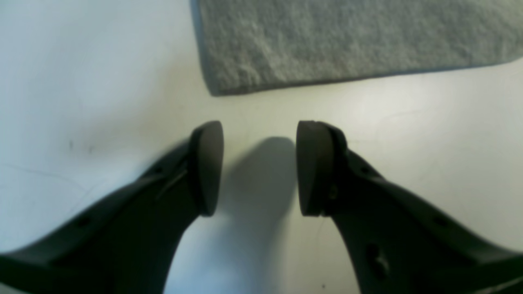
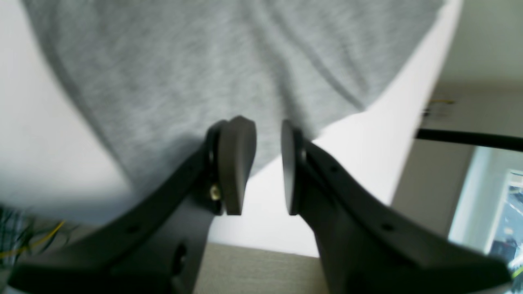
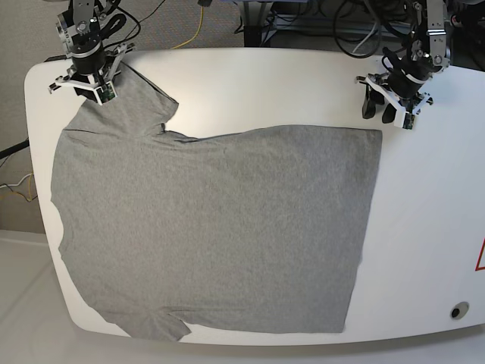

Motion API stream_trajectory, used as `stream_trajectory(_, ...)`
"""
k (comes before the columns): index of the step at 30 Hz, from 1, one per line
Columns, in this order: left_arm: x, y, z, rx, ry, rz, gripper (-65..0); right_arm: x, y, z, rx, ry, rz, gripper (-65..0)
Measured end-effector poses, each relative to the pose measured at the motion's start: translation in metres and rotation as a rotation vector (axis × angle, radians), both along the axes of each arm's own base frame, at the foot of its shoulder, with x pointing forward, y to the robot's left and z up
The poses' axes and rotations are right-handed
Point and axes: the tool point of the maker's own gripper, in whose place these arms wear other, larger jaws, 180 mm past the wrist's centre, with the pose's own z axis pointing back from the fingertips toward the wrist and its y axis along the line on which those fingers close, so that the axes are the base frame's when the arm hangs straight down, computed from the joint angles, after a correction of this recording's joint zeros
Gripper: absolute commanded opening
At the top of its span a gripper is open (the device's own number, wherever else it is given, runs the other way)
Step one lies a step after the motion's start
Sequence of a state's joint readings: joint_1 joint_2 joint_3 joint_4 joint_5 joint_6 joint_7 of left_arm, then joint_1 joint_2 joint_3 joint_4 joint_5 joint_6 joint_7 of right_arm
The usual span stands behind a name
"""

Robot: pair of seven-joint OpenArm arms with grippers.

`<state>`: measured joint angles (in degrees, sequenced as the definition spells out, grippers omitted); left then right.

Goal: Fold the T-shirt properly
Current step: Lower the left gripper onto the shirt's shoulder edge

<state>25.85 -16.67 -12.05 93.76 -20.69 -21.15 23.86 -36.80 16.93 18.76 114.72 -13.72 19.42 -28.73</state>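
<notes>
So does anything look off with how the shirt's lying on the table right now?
Mostly flat, but the T-shirt lies skewed: its far sleeve is spread nearly flat under the right gripper, and its near edge by the other sleeve reaches the table edge.

The left gripper (image 1: pixel 260 167) hangs low with its dark pads (image 1: pixel 207 167) parted and nothing between them; the right gripper (image 2: pixel 267 165) points steeply down (its arm reaching far out), pads narrowly apart, gap looking empty
</notes>
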Motion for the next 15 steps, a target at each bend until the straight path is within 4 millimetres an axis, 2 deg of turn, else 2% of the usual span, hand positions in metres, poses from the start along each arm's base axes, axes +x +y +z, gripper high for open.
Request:
stream_trajectory(2, 0.0, 0.0, 0.0, -0.001, 0.0, -0.003, -38.0, 0.002, -0.007, 0.004, -0.015, -0.015, -0.02, -48.6)
stream_trajectory(4, 0.0, 0.0, 0.0, -0.001, -0.001, -0.002, -37.8, 0.003, -0.016, 0.009, -0.034, -0.03, -0.044, -44.8)
stream_trajectory(8, 0.003, 0.0, 0.001, 0.0, -0.005, -0.003, -37.6, 0.008, -0.024, 0.015, 0.013, -0.065, -0.118, -40.1)
stream_trajectory(11, 0.005, -0.001, 0.002, 0.001, -0.005, -0.005, -37.9, 0.014, -0.018, 0.016, 0.066, -0.088, -0.127, -38.7)
stream_trajectory(15, 0.009, -0.007, 0.0, -0.008, -0.005, -0.02, -38.8, 0.012, 0.002, 0.008, 0.108, -0.063, -0.082, -39.2)
